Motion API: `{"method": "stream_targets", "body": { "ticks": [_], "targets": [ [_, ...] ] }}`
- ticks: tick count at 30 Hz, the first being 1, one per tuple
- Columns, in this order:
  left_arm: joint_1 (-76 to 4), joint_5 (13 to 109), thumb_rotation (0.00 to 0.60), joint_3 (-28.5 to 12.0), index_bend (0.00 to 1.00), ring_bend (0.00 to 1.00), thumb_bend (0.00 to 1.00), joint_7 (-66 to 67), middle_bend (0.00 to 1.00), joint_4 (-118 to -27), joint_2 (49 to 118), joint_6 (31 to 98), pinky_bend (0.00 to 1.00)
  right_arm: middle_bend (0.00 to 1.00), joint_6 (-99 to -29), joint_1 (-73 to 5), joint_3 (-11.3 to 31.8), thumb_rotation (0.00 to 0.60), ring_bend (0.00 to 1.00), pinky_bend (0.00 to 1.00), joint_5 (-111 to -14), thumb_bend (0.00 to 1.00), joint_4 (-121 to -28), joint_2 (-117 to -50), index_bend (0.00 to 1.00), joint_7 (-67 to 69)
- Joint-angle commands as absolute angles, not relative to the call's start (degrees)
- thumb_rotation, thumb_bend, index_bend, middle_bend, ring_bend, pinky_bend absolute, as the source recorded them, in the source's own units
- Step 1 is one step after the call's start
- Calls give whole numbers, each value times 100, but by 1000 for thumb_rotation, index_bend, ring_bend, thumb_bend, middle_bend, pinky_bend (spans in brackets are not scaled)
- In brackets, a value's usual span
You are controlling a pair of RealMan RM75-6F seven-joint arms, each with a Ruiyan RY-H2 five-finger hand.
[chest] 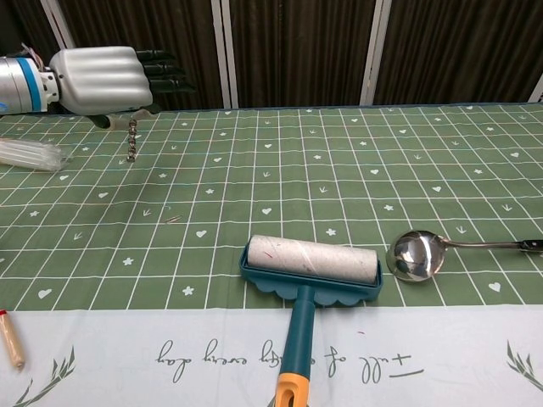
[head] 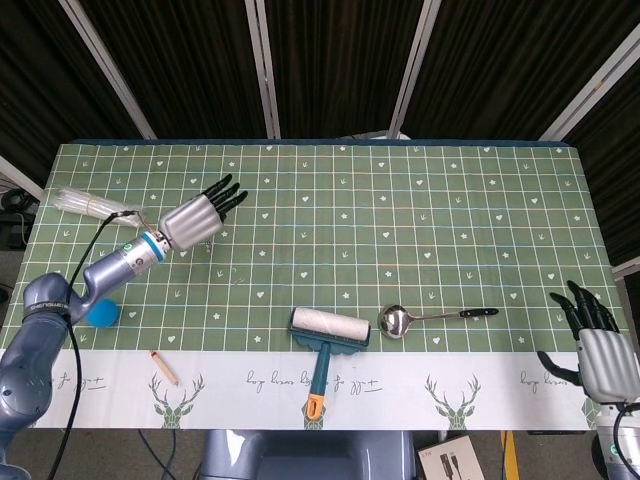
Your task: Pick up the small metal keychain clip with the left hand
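Head view: left hand [head: 195, 218] is raised over the table's [head: 420, 200] left half, back side up, fingers stretched toward the far edge. Keychain clip is not visible from here; it is hidden beneath the hand. Right hand [head: 600, 352] hangs off the near right corner, fingers apart, holding nothing. Lint roller [head: 326, 343] and spoon [head: 425, 318] lie toward the near edge at centre, well apart from the lifted hand. Bundle of clear sticks [head: 95, 207] lies by the left edge; a crayon [head: 164, 367] sits near the near left corner.

Chest view: left hand [chest: 100, 80] is up off the cloth, with the keychain clip [chest: 131, 142] dangling below it, held only at its top end between thumb and fingers while the other fingers reach straight out. Clip reads as a thin, short metal piece, dull silver, hanging near vertical and clear of the tablecloth, above the far left area.

Risk, as judged: the hold looks slight, on one small end. Any jolt or swing of the arm could set the clip rocking and slip it out, dropping it back onto the cloth.
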State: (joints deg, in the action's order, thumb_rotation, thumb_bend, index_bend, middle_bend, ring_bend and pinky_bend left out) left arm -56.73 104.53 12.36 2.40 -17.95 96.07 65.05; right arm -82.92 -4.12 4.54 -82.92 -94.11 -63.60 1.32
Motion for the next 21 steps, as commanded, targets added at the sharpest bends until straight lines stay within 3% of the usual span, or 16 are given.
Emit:
{"method": "stream_targets", "body": {
  "ticks": [1,8,21],
  "targets": [
    [-5859,10793,600,1488,638,0,406,791,26,-2059,9352,6714,0,0,-8321,-408,433,600,0,131,-8359,115,-9415,-6352,116,169],
    [-6147,11099,600,1621,654,0,408,1926,26,-2838,9011,6622,0,0,-8368,-420,389,600,0,131,-8529,115,-9420,-6355,117,230],
    [-6285,10908,600,1218,683,0,420,3954,25,-4288,8774,5851,0,0,-8395,-477,355,600,0,130,-8732,114,-9405,-6387,116,360]
  ]
}}
